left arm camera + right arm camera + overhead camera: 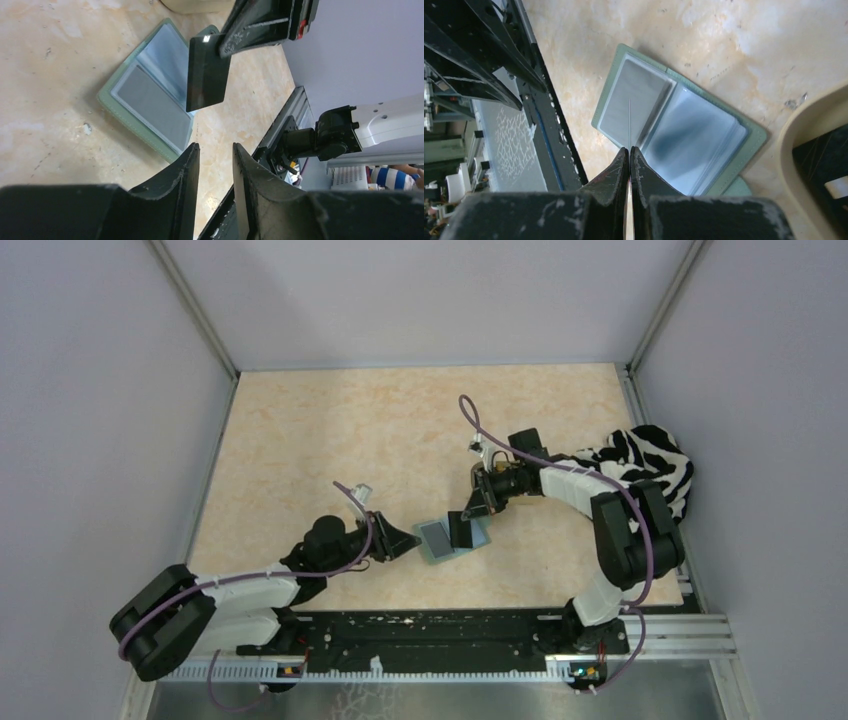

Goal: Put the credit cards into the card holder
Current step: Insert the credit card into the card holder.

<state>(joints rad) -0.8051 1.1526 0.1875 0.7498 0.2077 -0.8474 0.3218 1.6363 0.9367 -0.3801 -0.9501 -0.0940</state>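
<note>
The card holder (pixel 436 538) lies open and flat on the table, pale green with clear sleeves (pixel 150 100) (pixel 704 135). My right gripper (pixel 468 520) (pixel 630 149) is shut on a black credit card (pixel 207 75) that hangs upright just above the holder's middle. In the right wrist view this card shows only as a thin edge (pixel 629 120). My left gripper (pixel 410 540) (pixel 216 146) hovers beside the holder's left edge, open by a narrow gap with nothing between its fingers.
A tan tray (pixel 804 130) holding dark cards (pixel 824 165) stands just right of the holder. A zebra-striped cloth (pixel 650 465) lies at the right wall. The black base rail (pixel 450 630) runs along the near edge.
</note>
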